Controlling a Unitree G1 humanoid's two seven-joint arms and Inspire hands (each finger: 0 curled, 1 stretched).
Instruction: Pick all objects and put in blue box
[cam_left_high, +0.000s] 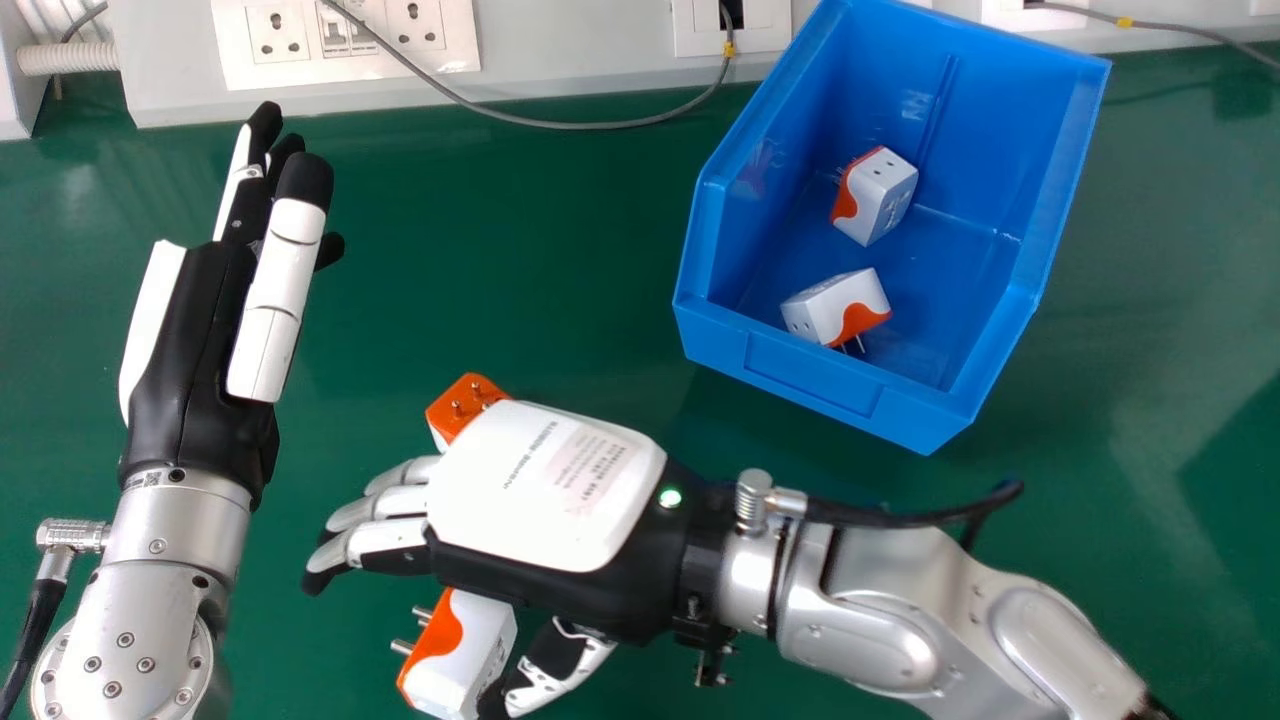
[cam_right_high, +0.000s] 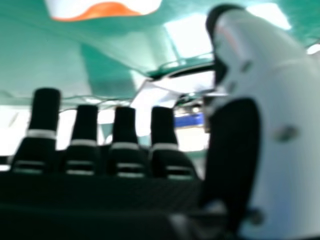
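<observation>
Across the lower middle of the head view, you had the robot's right hand (cam_left_high: 545, 490) palm down above the green table (cam_left_high: 500, 230), its fingers pointing toward the robot's left. You saw those fingers straight and slightly spread in the right hand view, with the thumb standing apart from them.

On the robot's side of that hand, you had the near adapter (cam_left_high: 485, 650), white and orange, beside the thumb; you could not tell whether the two touched. Past the hand's opposite edge, the far adapter (cam_left_high: 460, 405) showed its orange face and pins, the rest of it hidden beneath the back of the hand.

Beyond the right hand, toward the robot's right, stood your blue box (cam_left_high: 820, 380), holding a first boxed adapter (cam_left_high: 885, 190) deeper inside and a second boxed adapter (cam_left_high: 835, 305) close to its low front wall. The left hand (cam_left_high: 185, 330) was at your left, its fingers extended.
</observation>
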